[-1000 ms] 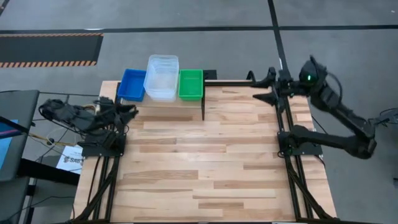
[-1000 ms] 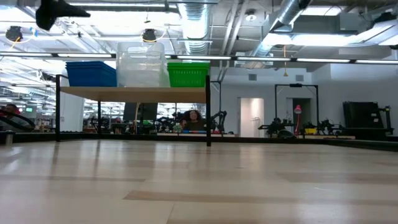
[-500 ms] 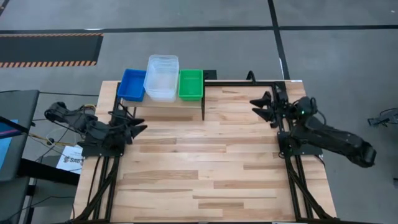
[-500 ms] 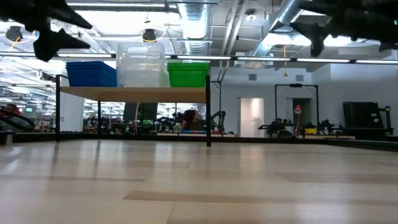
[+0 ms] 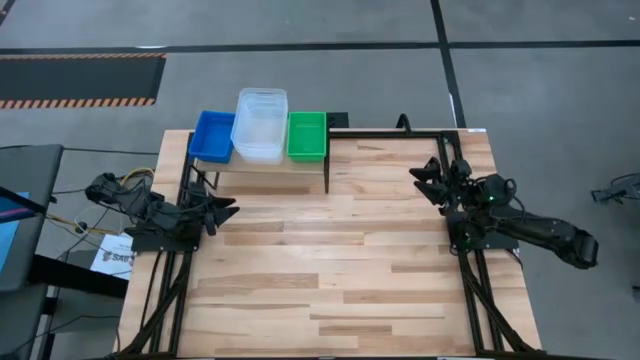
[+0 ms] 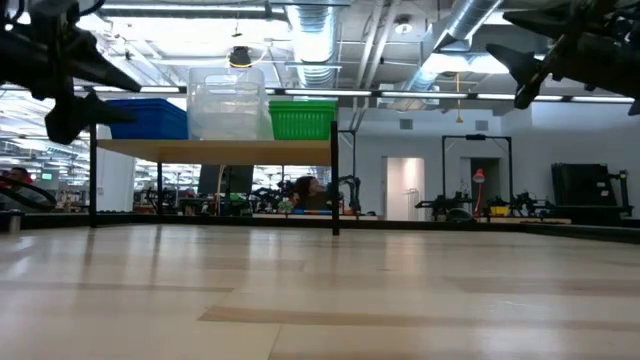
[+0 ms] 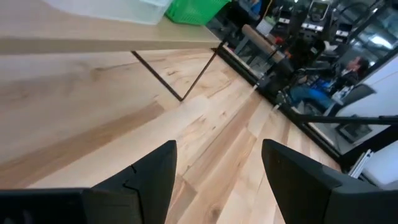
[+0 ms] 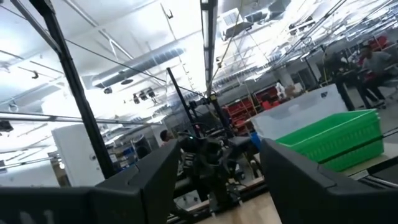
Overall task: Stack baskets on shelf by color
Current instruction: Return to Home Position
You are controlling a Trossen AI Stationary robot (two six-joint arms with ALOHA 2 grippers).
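A: Blue baskets (image 5: 212, 135), clear baskets (image 5: 260, 124) and green baskets (image 5: 307, 135) are seen stacked on the shelf (image 5: 270, 166); sorting is judged done.
B: Left gripper (image 5: 226, 210), right gripper (image 5: 422, 178): fingers held apart, nothing gripped, at the table's (image 5: 330, 270) sides.

Robotics lab in industrial hall: exposed ceiling ducts (image 6: 312, 35), hazard stripe (image 5: 80, 101) on concrete floor (image 5: 350, 25), other rigs (image 6: 470, 205) behind.

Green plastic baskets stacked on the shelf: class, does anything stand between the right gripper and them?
Nothing visible does. The right gripper, open, hangs over the slatted wooden table, and only that open stretch lies between it and the green plastic baskets at the right end of the small wood-topped shelf.
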